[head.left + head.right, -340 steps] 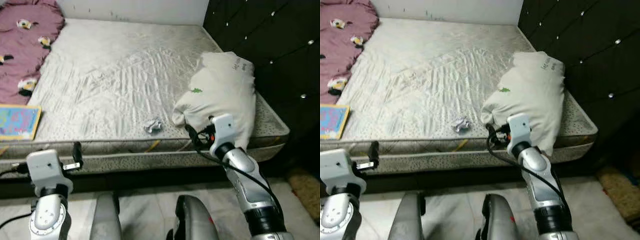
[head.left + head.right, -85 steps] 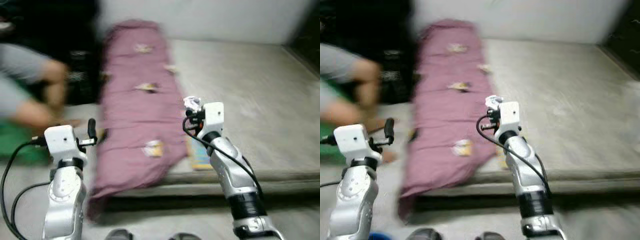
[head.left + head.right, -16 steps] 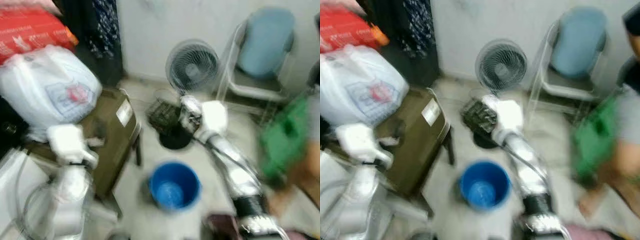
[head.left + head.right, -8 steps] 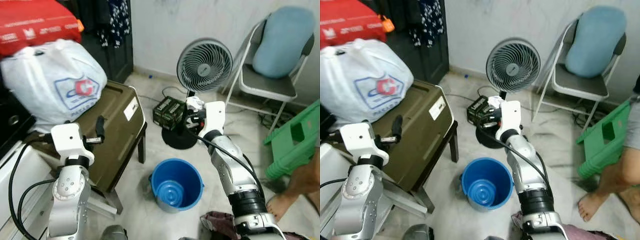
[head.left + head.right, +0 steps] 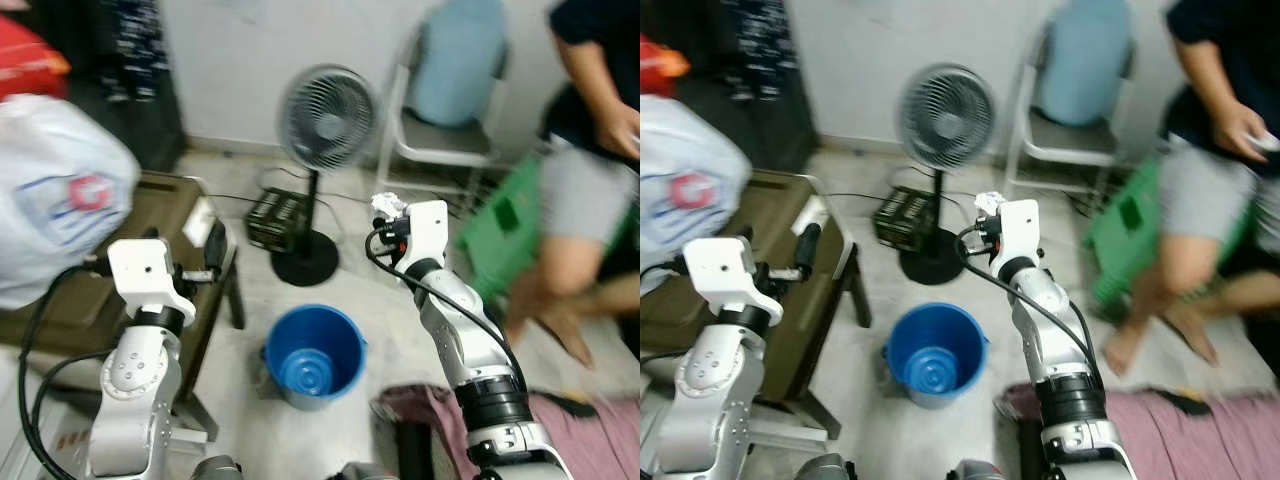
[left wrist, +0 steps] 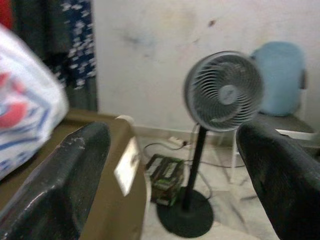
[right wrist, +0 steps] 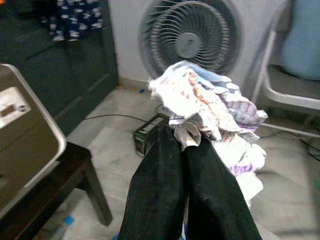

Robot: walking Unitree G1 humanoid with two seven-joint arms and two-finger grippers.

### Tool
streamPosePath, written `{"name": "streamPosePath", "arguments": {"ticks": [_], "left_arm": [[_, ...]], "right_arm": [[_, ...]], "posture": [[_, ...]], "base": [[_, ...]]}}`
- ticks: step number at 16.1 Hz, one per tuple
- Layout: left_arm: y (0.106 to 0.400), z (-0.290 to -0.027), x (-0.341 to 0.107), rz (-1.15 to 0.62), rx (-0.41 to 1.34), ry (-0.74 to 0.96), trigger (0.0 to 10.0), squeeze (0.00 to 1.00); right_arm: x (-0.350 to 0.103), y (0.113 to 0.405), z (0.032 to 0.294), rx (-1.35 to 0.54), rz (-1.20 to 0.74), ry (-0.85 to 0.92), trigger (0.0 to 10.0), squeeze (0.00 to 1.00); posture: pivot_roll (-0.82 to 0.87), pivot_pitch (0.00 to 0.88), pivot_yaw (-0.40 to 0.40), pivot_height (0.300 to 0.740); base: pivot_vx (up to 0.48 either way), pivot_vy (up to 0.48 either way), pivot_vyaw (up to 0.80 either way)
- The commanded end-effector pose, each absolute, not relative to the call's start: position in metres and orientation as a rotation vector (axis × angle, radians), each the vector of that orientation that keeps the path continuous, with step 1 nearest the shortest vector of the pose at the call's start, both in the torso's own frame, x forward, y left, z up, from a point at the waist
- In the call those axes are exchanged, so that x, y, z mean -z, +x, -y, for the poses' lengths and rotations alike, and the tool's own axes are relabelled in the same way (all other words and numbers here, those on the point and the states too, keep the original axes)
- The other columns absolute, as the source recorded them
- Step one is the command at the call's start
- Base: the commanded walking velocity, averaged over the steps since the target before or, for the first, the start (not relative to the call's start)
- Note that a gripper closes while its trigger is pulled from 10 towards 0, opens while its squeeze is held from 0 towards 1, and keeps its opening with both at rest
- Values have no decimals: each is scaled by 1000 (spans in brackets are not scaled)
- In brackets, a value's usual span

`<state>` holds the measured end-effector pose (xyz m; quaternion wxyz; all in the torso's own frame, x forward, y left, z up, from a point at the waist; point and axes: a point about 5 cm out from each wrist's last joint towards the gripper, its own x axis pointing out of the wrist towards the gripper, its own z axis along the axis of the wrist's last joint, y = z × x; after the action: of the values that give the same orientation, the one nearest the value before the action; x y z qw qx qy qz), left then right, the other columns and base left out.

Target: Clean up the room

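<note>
My right gripper (image 5: 386,217) is raised at chest height, shut on a crumpled wad of printed paper (image 7: 205,107) that bulges out above its black fingers (image 7: 165,170). A blue plastic bucket (image 5: 312,352) stands on the tiled floor below and to the left of that gripper, empty apart from its ridged bottom. My left gripper (image 5: 213,245) is held over the olive case, its two fingers (image 6: 75,155) spread wide apart with nothing between them.
A standing fan (image 5: 322,120) and a black box (image 5: 277,213) sit behind the bucket. An olive case (image 5: 60,300) with a white plastic bag (image 5: 55,190) is at left. A person (image 5: 590,150), green stool (image 5: 500,230), folding chair (image 5: 450,80) and purple cloth (image 5: 570,430) are at right.
The whole view has swung to the right, bringing the person and the purple cloth into view. The right gripper still holds the paper wad and the left stays open.
</note>
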<state>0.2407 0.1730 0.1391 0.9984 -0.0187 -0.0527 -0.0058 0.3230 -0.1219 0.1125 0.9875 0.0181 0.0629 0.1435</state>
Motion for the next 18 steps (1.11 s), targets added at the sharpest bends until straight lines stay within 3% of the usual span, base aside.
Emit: {"name": "streamPosePath", "arguments": {"ticks": [1,5,18], "left_arm": [[236,-173,-139,97,30,-38,10000,0],[231,-166,-134,76,53,-57,10000,0],[235,-161,-134,77,86,-69,10000,0]], "right_arm": [[-117,326,124,-275,-117,42,10000,0],[-115,324,119,-288,-119,44,10000,0],[-115,326,119,-283,-119,42,10000,0]], "posture": [[10,6,-79,740],[15,0,-77,740],[17,0,-72,740]], "base": [[0,0,-800],[0,0,0],[316,0,0]]}}
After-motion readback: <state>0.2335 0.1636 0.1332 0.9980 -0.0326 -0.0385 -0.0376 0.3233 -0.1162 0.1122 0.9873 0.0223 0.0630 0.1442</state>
